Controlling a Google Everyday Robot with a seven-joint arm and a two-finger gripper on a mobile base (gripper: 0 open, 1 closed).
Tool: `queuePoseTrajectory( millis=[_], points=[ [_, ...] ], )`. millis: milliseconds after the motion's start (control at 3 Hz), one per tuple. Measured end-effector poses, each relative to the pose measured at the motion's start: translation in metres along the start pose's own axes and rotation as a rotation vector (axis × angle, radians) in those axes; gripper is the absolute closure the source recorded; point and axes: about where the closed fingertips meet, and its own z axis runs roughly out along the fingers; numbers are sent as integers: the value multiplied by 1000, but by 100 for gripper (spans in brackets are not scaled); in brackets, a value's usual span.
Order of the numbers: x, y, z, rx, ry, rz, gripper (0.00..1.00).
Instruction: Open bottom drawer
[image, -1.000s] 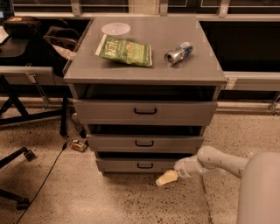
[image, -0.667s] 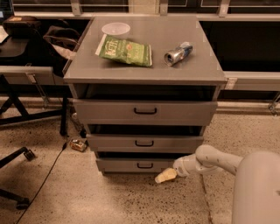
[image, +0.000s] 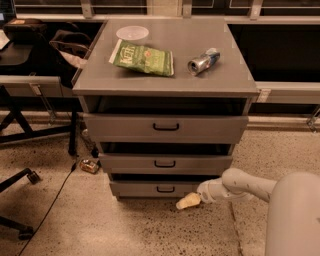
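Note:
The bottom drawer (image: 150, 188) is the lowest and smallest grey front of the cabinet, with a small black bar handle (image: 165, 189). It sits slightly pulled out, like the two above it. My gripper (image: 187, 201) is low near the floor, just right of and below that handle, in front of the drawer's lower right part. Its cream tip points left toward the drawer. The white arm (image: 245, 186) reaches in from the right.
The middle drawer (image: 165, 163) and top drawer (image: 165, 127) are above. On the cabinet top lie a green chip bag (image: 143, 58), a can (image: 203, 61) and a white bowl (image: 132, 33). A chair base (image: 20, 180), a cable and a small object (image: 89, 165) are on the floor to the left.
My gripper has shifted slightly left and closer to the bottom drawer front. The drawers have not moved.

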Motion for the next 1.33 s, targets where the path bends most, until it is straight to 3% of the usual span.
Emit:
queuePoseTrajectory(
  millis=[333, 1000, 1333],
  points=[
    [0, 0, 0, 0, 0, 0, 16],
    [1, -1, 5, -5, -6, 8, 62],
    [2, -17, 22, 15, -44, 15, 85]
  ],
)
